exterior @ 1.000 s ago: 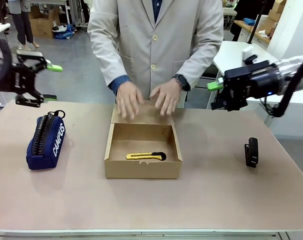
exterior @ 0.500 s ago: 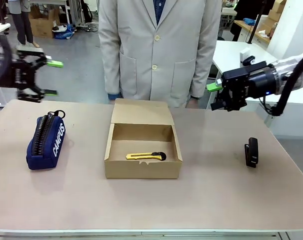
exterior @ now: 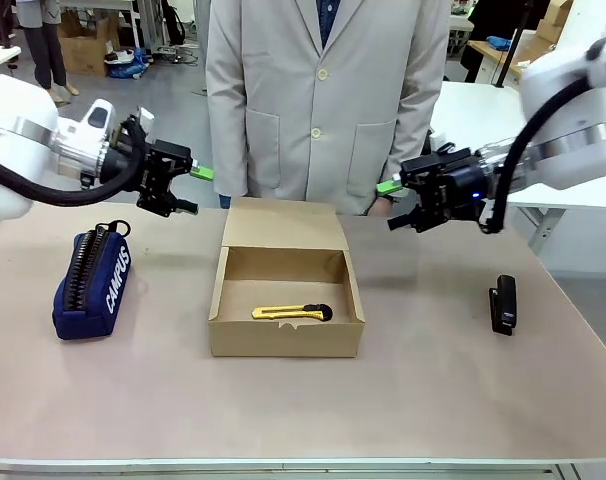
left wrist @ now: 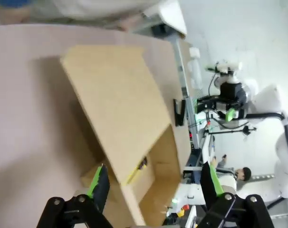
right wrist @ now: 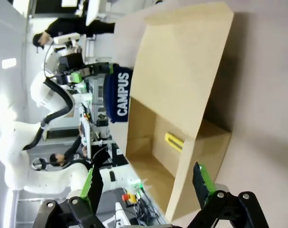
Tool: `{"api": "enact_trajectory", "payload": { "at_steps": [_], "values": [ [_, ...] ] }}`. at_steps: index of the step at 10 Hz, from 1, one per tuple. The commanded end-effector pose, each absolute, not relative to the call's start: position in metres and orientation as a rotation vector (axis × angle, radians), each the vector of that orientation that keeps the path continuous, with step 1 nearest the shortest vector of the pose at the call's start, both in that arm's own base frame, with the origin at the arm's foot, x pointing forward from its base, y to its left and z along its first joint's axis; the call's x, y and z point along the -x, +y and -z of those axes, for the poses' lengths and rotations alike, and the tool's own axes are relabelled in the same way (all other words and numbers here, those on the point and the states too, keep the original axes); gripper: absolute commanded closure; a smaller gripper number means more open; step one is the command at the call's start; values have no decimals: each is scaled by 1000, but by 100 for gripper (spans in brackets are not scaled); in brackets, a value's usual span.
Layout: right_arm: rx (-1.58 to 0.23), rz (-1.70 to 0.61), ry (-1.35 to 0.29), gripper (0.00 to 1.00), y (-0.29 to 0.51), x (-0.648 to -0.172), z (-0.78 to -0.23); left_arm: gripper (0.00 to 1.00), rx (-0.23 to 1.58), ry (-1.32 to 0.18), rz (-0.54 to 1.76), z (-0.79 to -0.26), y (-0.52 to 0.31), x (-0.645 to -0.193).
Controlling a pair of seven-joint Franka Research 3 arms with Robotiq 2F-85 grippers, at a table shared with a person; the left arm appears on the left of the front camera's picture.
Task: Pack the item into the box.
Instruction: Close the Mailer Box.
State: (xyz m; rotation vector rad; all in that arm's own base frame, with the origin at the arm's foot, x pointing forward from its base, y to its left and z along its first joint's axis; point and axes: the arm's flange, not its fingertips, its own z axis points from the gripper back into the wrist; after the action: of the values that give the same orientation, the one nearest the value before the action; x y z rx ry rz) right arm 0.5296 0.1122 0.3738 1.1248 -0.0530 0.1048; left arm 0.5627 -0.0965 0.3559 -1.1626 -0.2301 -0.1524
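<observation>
Tabletop point(exterior: 463, 390): matte beige, shared with a person point(exterior: 323, 100) in a pale coat at the far edge. Box point(exterior: 283, 345): brown corrugated card, shallow, rectangular. Its flap lid point(exterior: 283, 225) is hinged back and sits between the two sets of fingers, slightly below them. Left gripper point(exterior: 193, 190) hovers off one side of the lid, right gripper point(exterior: 391, 206) off the other. Both have green-padded fingers spread wide and hold nothing, likely posed to fold the flap shut. Navy fabric pencil case point(exterior: 91, 280) lies below and to the left of the left fingers. Utility knife point(exterior: 291, 313), slim yellow with a black end, lies flat on the box floor, below both fingertips: packed. Small black stapler point(exterior: 502, 303) lies below and to the right of the right fingers.
</observation>
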Motion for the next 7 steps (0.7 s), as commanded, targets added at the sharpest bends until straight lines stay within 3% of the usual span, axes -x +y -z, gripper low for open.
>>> {"api": "enact_trajectory", "payload": {
  "at_steps": [1,3,5,7],
  "values": [
    [-1120,-122,-68,0,103,-511,-390,0,1175,-263,181,-375,-101,-540],
    [-1124,-104,-45,0,115,-534,-367,0,1175,-263,181,-375,-101,-540],
    [-1161,19,7,0,130,-577,-340,0,1197,-178,247,-342,-97,-576],
    [-1175,133,-46,0,136,-597,-315,0,1200,-159,258,-319,-93,-590]
  ]
}}
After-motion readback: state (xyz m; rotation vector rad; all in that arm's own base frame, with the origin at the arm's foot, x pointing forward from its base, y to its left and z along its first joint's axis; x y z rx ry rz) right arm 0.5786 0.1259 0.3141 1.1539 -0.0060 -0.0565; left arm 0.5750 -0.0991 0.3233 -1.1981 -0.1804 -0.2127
